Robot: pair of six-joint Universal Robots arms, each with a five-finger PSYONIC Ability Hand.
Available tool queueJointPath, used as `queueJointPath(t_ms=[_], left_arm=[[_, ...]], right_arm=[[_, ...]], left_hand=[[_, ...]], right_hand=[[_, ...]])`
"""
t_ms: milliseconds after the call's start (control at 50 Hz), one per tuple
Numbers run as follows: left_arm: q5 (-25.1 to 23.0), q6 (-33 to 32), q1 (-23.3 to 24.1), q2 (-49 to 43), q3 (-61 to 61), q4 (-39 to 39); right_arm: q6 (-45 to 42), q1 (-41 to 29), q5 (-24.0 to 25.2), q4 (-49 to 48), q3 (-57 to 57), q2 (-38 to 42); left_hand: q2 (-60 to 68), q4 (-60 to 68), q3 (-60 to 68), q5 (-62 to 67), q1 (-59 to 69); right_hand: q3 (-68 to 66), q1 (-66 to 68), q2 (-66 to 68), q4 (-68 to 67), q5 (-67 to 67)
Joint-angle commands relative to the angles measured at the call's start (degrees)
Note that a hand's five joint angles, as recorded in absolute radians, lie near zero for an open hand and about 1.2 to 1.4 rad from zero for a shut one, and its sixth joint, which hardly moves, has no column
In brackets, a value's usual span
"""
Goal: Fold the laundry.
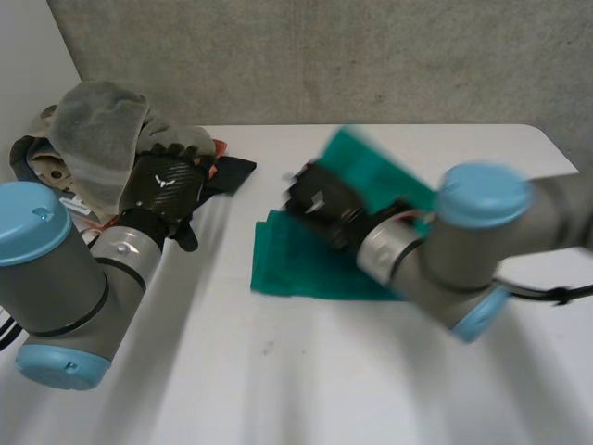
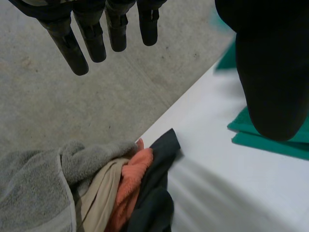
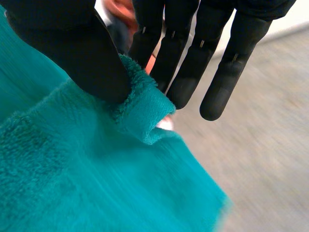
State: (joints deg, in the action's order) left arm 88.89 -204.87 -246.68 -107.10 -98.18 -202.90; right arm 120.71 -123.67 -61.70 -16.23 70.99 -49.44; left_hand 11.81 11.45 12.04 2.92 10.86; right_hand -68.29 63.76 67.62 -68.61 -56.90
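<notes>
1. Teal terry towel (image 1: 296, 269) lies near the middle of the white table (image 1: 278, 371). Part of it is flat and its far part is lifted off the surface, so a fold looks begun but not finished.
2. The right hand (image 1: 320, 204) pinches the raised edge between its thumb (image 3: 72, 48) and straight fingers, and the cloth bunches into a small roll at the grip.
3. The left hand (image 1: 167, 185) hovers with fingers straight and spread, holding nothing, just over the near side of the heap of unfolded laundry (image 1: 93, 130).
4. That heap, made up of a grey towel with beige, orange and dark cloths, sits crumpled at the table's far left corner, well apart from the teal terry towel.
5. As a judgement, the task is at an early stage: nothing on the table looks finished, this fold needs completing, and every piece in the heap is left to do.
</notes>
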Motion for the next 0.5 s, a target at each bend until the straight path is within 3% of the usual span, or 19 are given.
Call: queueJointPath(t_ms=[20,60,120,140,220,360,420,500], left_arm=[[-0.03,-0.01,-0.56,0.05,-1.57,-0.03],[-0.03,-0.01,-0.65,0.05,-1.57,-0.03],[-0.12,-0.01,-0.74,-0.04,-1.14,-0.12],[-0.12,-0.01,-0.74,-0.04,-0.87,-0.21],[-0.12,-0.01,-0.56,-0.04,0.36,-0.30],[-0.03,-0.01,0.84,-0.13,2.47,-0.47],[-0.03,0.08,1.98,-0.21,2.91,-0.56],[-0.03,0.34,3.39,-0.65,3.26,-0.74]], right_arm=[[-0.39,-6.32,0.36,0.06,-2.79,8.57],[-0.21,-6.76,-0.60,-0.03,-2.79,8.31],[1.36,-6.41,-2.54,0.32,-2.00,6.38],[1.89,-6.33,-3.42,0.32,-1.39,5.42],[12.40,-4.23,-10.08,0.75,3.95,-2.74],[33.32,8.59,-12.04,8.37,10.56,-12.95],[36.08,11.94,-11.69,13.04,12.32,-12.88],[31.72,16.25,-11.86,14.91,15.56,-10.34]], left_hand=[[-1.81,-1.45,-2.04,-2.92,-0.86],[-1.81,-1.45,-2.04,-2.92,-0.86],[-1.81,-1.45,-2.04,-2.92,-0.86],[-1.81,-1.45,-2.04,-2.92,-0.86],[-1.81,-1.45,-2.04,-2.92,-0.86],[-1.81,-1.45,-2.04,-2.92,-0.86],[-1.81,-1.45,-2.04,-2.92,-0.86],[-1.81,-1.45,-2.04,-2.92,-0.86]], right_hand=[[-11.71,16.24,12.38,-11.39,-13.10],[-11.71,16.24,12.38,-11.39,-13.10],[47.43,-42.90,-46.76,47.75,46.03],[58.29,-53.76,-57.62,58.61,56.90],[58.29,-53.76,-57.62,58.61,56.90],[58.29,-53.76,-57.62,58.61,56.90],[58.29,-53.76,-57.62,58.61,56.90],[58.29,-53.76,-57.62,58.61,56.90]])
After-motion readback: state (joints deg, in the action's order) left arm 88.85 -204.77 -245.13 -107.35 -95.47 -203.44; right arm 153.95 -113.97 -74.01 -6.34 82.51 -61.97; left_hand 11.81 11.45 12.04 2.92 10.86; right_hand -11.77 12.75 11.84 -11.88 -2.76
